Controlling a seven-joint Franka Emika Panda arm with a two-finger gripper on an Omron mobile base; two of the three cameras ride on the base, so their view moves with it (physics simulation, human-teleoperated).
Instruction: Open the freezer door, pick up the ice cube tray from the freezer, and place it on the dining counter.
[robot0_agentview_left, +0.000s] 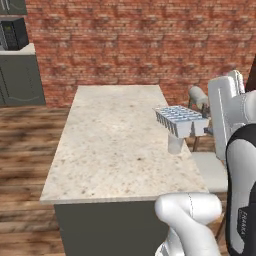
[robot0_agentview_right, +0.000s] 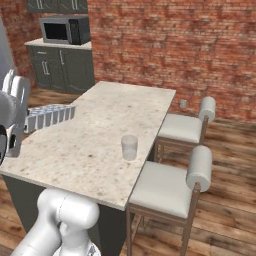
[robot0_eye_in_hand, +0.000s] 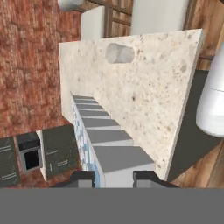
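- A red brick wall backs a kitchen with a wood plank floor; the dining counter (robot0_agentview_left: 110, 145) has a beige speckled stone top on a dark grey base.
- No readable writing on any object but the arm; the lettering on the arm's dark link reads FRANKA.
- The white arm reaches over the counter, the gripper (robot0_eye_in_hand: 113, 177) holding the tray end-on, level, above the stone.
- The jaws pinch one end of the ice cube tray (robot0_agentview_left: 181, 120), a pale blue-white grid of small compartments stretching away from the fingertips.
- A translucent cup (robot0_agentview_right: 129, 147) stands on the counter beyond the tray's far end, apart from it.
- Two white cushioned stools (robot0_agentview_right: 172, 185) sit along the counter's edge.
- A black microwave (robot0_agentview_right: 65, 30) rests on dark cabinets far past the jaws.
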